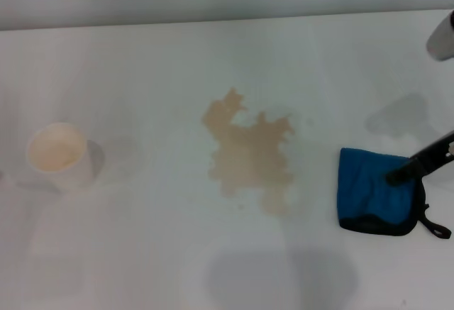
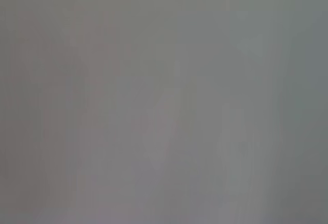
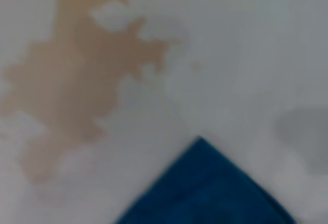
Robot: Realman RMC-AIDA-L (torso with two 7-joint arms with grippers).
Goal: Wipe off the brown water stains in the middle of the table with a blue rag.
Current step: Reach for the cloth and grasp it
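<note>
head: brown water stains [image 1: 250, 155] mid table [image 1: 142, 253], unwiped; blue rag [image 1: 374, 196] to their right, apart; right gripper [image 1: 394, 177] on rag, grip unclear; paper cup [image 1: 58, 155] far left.
left wrist: blank grey, left gripper unseen.
right wrist: rag [image 3: 205, 193] corner near stains [image 3: 77, 75], not touching; wiping all left.

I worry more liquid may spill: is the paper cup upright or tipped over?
Upright. In the head view the paper cup stands on the table with its round mouth facing up, well apart from the brown water stains.

Head camera looks down across the table [image 1: 142, 253]; the closer right wrist view shares its brown water stains [image 1: 252, 154] and blue rag [image 1: 372, 196].
</note>
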